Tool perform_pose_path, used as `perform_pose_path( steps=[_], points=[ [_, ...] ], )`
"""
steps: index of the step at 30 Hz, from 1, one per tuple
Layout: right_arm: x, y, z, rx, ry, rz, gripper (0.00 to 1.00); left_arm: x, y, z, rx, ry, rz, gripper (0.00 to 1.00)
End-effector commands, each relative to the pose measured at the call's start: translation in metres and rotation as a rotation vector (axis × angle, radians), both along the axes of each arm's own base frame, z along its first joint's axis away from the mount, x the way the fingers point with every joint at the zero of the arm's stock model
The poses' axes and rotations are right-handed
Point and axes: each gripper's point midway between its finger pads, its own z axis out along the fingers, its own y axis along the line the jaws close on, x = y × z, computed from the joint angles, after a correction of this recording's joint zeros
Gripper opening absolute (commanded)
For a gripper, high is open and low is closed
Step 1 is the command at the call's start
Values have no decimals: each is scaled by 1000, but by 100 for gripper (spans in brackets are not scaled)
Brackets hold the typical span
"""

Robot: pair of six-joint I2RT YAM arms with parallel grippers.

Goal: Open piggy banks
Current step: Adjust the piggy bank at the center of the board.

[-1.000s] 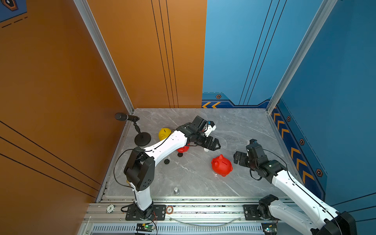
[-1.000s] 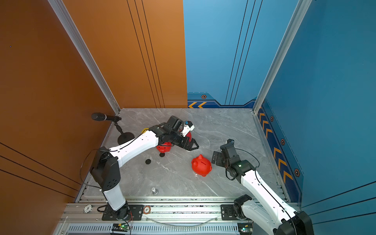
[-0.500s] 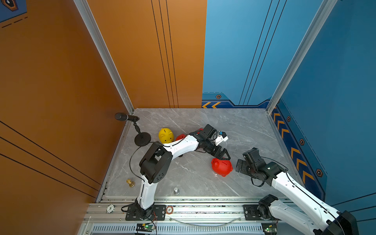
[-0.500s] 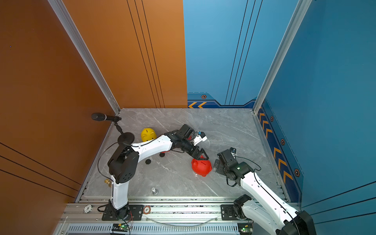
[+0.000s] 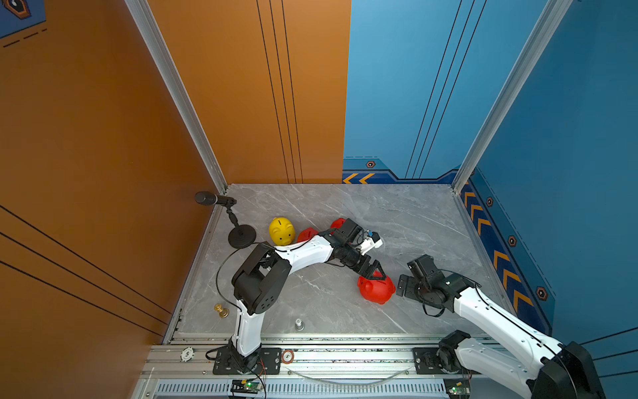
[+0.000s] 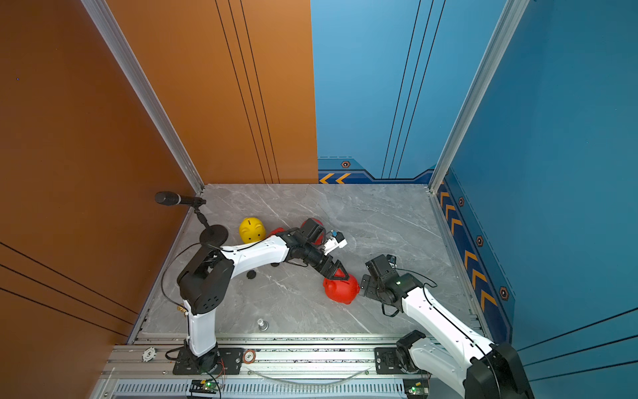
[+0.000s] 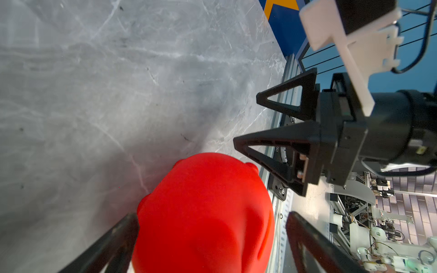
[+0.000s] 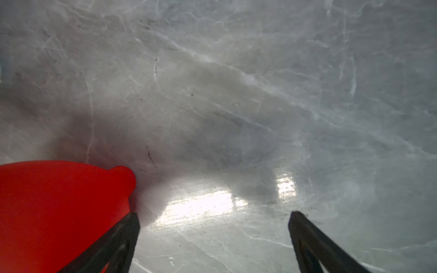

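A red piggy bank (image 5: 376, 289) (image 6: 341, 291) lies on the grey marble table, right of the middle. My left gripper (image 5: 374, 273) (image 6: 334, 271) is open and straddles it from behind. In the left wrist view the bank (image 7: 203, 212) fills the gap of the left gripper (image 7: 212, 217); one finger (image 7: 123, 231) is at its side, the other stands apart. My right gripper (image 5: 402, 286) (image 7: 246, 118) is open just right of the bank. In the right wrist view the bank (image 8: 59, 208) lies outside the right gripper (image 8: 214, 215), which holds nothing. A yellow piggy bank (image 5: 282, 230) and two red ones (image 5: 307, 234) (image 5: 337, 222) sit at the back left, partly hidden by the left arm.
A microphone on a round black stand (image 5: 241, 236) is at the left wall. Two small black discs (image 6: 251, 274) (image 6: 275, 264) lie under the left arm. A brass knob (image 5: 221, 310) and a silver knob (image 5: 299, 324) stand near the front edge.
My left arm has swung from the banks at the back to the lone red bank, and its jaws have stayed open. The right gripper has moved closer to that bank.
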Motion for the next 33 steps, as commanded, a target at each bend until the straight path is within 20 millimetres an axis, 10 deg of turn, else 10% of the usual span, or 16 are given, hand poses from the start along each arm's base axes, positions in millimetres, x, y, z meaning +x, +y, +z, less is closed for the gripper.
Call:
perform_pose_path(
  steps=[1,11,33],
  points=[
    [-6,3,-4,-36,22,51,100,-3,3,17,-44,-32,21,99],
    [-30,8,-19,-37,75,72,100,-24,4,27,-136,-21,16,99],
    [51,90,-23,-9,-17,211,100,-48,92,0,-24,-48,275,98]
  ],
)
